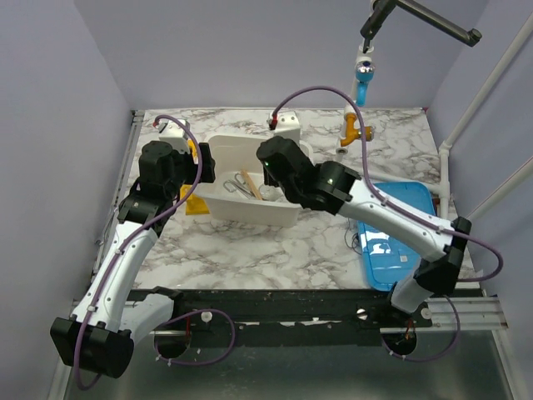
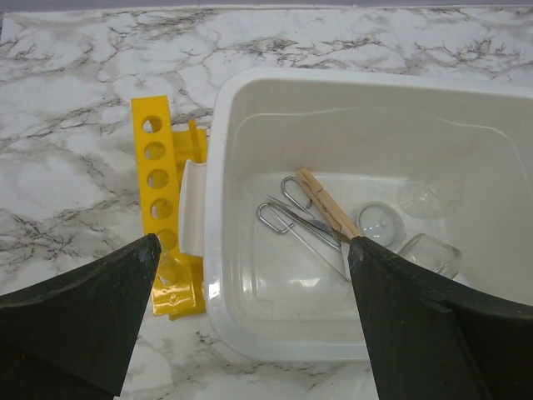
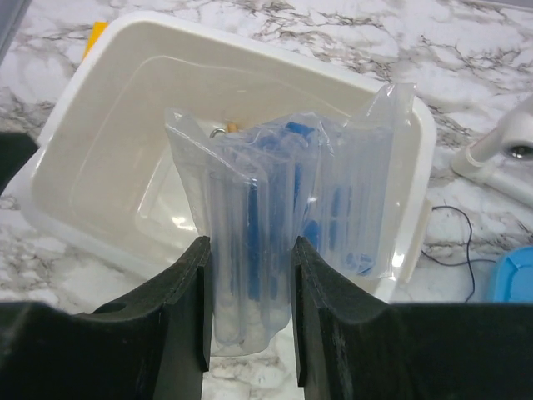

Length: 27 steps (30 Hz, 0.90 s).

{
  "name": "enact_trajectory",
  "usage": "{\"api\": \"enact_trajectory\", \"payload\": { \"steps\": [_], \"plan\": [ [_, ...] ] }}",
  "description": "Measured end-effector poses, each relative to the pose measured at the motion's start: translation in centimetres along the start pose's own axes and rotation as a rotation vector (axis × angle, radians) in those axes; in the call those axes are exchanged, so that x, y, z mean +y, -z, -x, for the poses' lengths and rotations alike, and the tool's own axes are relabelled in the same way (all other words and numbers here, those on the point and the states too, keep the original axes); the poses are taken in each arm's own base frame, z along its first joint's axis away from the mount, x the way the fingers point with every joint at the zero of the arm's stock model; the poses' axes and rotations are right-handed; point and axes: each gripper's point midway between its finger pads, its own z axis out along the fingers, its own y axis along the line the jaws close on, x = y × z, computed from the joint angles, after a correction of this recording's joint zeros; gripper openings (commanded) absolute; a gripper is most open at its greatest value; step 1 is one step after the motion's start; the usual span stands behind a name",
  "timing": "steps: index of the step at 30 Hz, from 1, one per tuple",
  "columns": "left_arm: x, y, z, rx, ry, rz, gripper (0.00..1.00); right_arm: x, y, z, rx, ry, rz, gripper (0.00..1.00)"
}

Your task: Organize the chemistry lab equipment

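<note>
A white bin [image 2: 275, 329] stands mid-table. Inside it lie the silver tongs [image 2: 301, 222], a tan wooden stick [image 2: 328, 204] and clear glassware [image 2: 381, 223]. The yellow tube rack [image 2: 157, 193] lies flat on the marble against the bin's left wall. My left gripper [image 2: 254, 250] hangs wide open over the bin's near left corner, holding nothing. My right gripper [image 3: 250, 258] is shut on the lower end of a clear plastic bag with blue contents [image 3: 279, 179], held upright above the bin's [image 3: 87, 108] near edge. In the top view both wrists crowd the bin [image 1: 250, 212].
A blue tray lid [image 1: 398, 232] lies at the right. A white stand with an orange piece [image 1: 356, 131] sits at the back right, and a thin cable [image 3: 454, 242] trails on the marble near the bin. The white block [image 1: 286, 127] seen at the bin is the camera mount on my right wrist.
</note>
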Motion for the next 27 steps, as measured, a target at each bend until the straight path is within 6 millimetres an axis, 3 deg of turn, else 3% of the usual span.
{"api": "enact_trajectory", "payload": {
  "steps": [7,13,20,27],
  "plan": [
    [0.0,0.0,0.0,0.001,0.0,0.002,0.99,-0.6,-9.0,-3.3,0.167,0.031,0.022,0.01],
    [0.1,0.0,0.0,0.0,0.0,0.003,0.99,-0.5,-12.8,-7.7,0.304,0.05,0.051,0.01],
    [0.1,0.0,0.0,0.001,0.001,0.004,0.99,-0.5,-15.7,-12.2,0.403,0.082,0.029,0.01],
    [0.1,0.0,0.0,0.001,0.001,0.003,0.99,-0.4,-16.5,-13.4,0.422,0.094,0.02,0.4]
  ]
}}
